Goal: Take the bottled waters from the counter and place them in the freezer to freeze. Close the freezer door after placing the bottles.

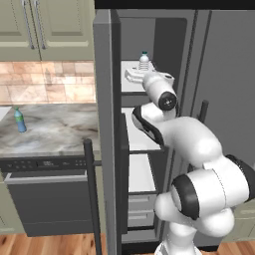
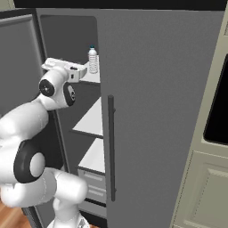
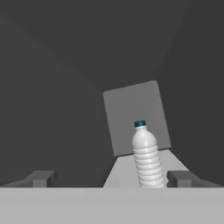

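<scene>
The clear ribbed bottle [image 1: 144,61] with a dark cap stands upright on the top white shelf [image 2: 92,77] inside the freezer [image 1: 137,40]. My gripper [image 3: 111,179] is open just in front of the bottle [image 3: 147,157], which rises nearer the right fingertip [image 3: 180,178], and nothing is held. The hand [image 2: 71,69] hovers at that shelf's front edge beside the bottle [image 2: 92,59]. Left on the counter [image 1: 55,130], the blue bottle [image 1: 20,120] with a green cap stands upright. The freezer door [image 1: 102,124] is swung wide open, seen edge-on.
The black-fronted dishwasher [image 1: 45,199] sits under the counter. Lower white shelves [image 1: 139,174] and drawers [image 1: 139,209] fill the freezer below my arm. The plain fridge door [image 2: 156,111] with its dark handle [image 2: 111,147] is closed to the right. Cabinets [image 1: 45,25] hang above the counter.
</scene>
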